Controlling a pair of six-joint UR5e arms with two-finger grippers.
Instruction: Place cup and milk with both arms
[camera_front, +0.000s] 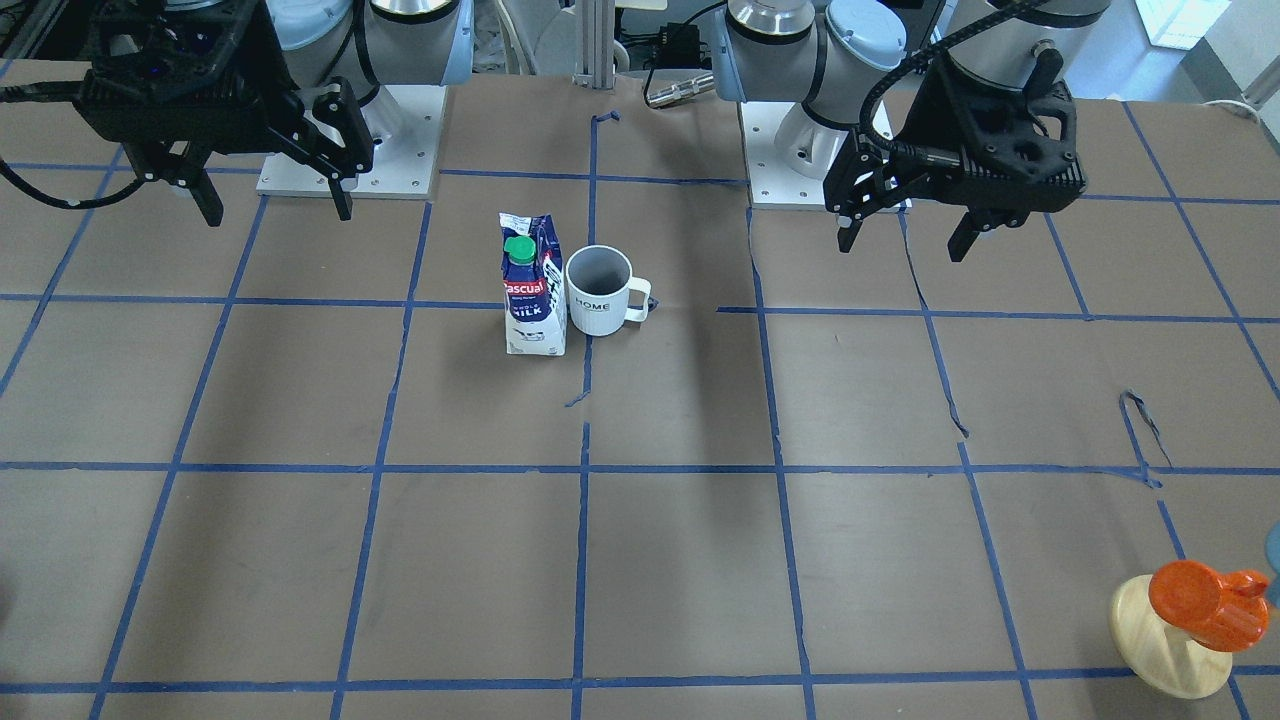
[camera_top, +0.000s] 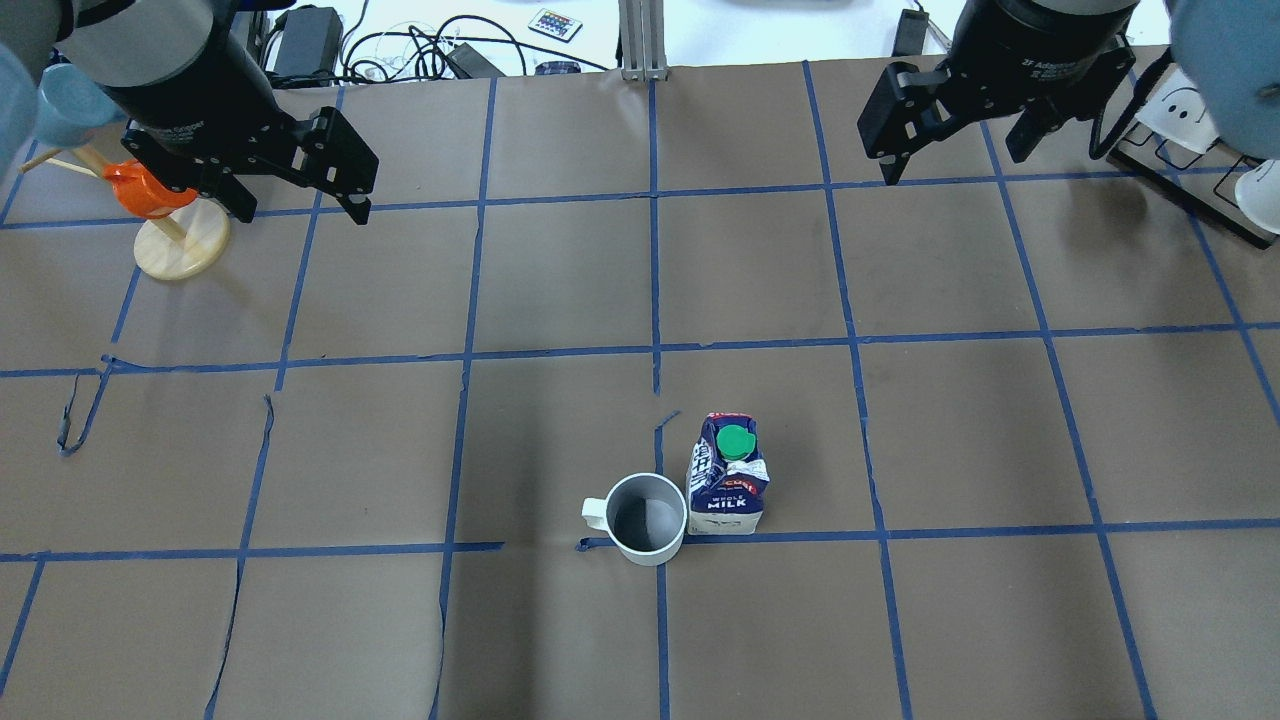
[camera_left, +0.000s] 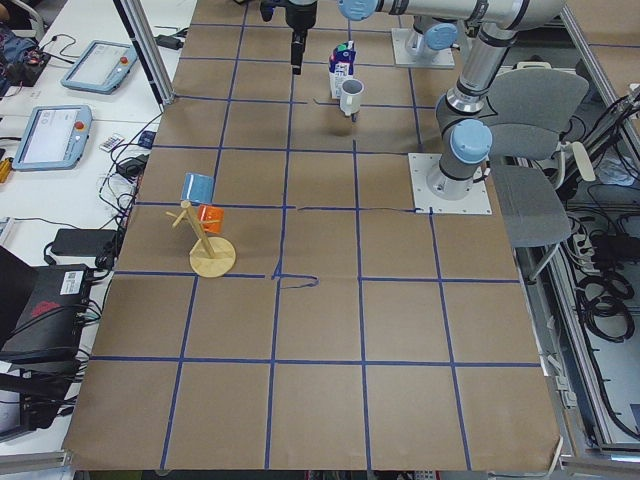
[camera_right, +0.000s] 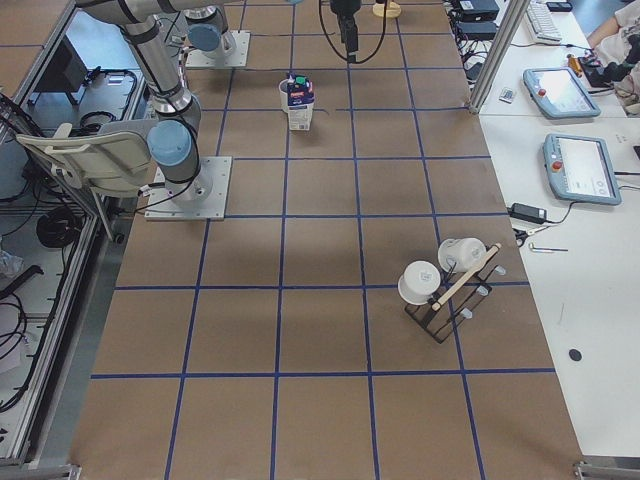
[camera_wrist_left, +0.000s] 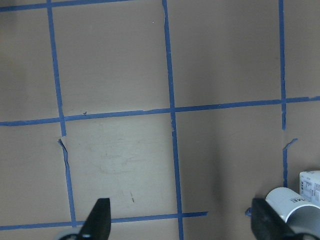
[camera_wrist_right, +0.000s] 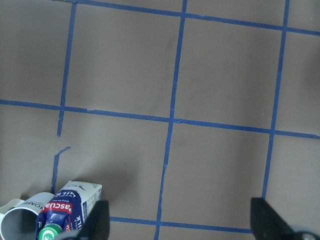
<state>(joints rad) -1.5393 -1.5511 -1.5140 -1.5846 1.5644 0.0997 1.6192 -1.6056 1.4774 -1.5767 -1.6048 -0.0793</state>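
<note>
The white "HOME" cup (camera_front: 600, 290) (camera_top: 647, 517) stands upright on the brown paper table, handle pointing to the robot's left. The blue and white milk (camera_front: 533, 290) (camera_top: 728, 480) with a green cap stands upright right beside it, on the robot's right. My left gripper (camera_front: 905, 235) (camera_top: 300, 212) is open and empty, raised above the table far from both. My right gripper (camera_front: 275, 210) (camera_top: 950, 165) is open and empty, also raised and far off. The left wrist view shows the cup (camera_wrist_left: 295, 207) at its bottom right. The right wrist view shows the milk (camera_wrist_right: 62, 212) at its bottom left.
A wooden stand with an orange cup (camera_front: 1195, 610) (camera_top: 170, 215) sits at the far corner on the robot's left, well away from the left gripper. A rack with white mugs (camera_right: 445, 280) stands at the robot's right end. Blue tape lines grid the table (camera_top: 960, 430).
</note>
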